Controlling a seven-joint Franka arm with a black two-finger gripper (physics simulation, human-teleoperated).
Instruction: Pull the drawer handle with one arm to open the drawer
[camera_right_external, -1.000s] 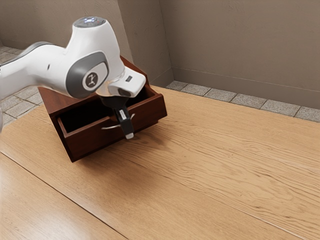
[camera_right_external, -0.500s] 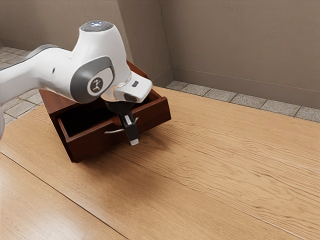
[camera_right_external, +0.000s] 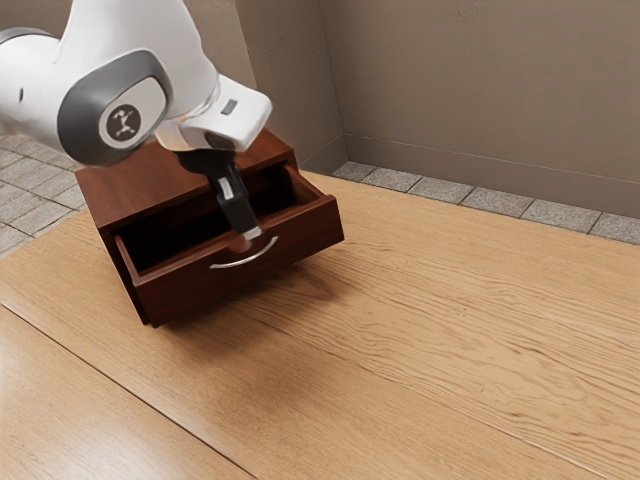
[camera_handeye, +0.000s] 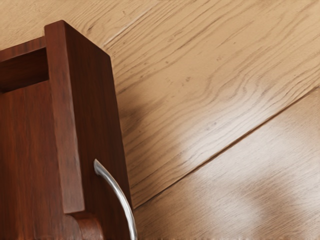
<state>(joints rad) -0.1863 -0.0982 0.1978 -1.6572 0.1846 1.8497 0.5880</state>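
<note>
Fingers (camera_right_external: 235, 205) of the black gripper (camera_right_external: 246, 235) line up one behind the other in the exterior view, so it cannot be told whether they are spread or pressed together; they hold nothing. The white Franka arm (camera_right_external: 110, 95) enters from the exterior view's upper left, its last link bent over the cabinet (camera_right_external: 150, 180), and the hand points steeply downward with a slight tilt toward the exterior view's right. The pale fingertip ends just above the top edge of the drawer (camera_right_external: 295, 232) front, directly over the drawer handle (camera_right_external: 245, 261) and apart from it. The drawer stands pulled out of the dark reddish-brown wooden cabinet, its hollow interior exposed and in shadow behind the front panel. The cabinet sits toward the exterior view's left on the light oak-grained table (camera_right_external: 450, 330), turned at an angle to the plank seams, near the table's far edge, with a grey tiled floor (camera_right_external: 500, 200) and a plain beige wall (camera_right_external: 480, 80) beyond. The handle is a thin, silvery curved bar mounted at mid-front, bowing outward from the panel. In the wrist view, the drawer front (camera_handeye: 95, 125) appears from above as a dark wooden board, and the metal handle (camera_handeye: 119, 192) arcs free off its face over the table (camera_handeye: 215, 100).
</note>
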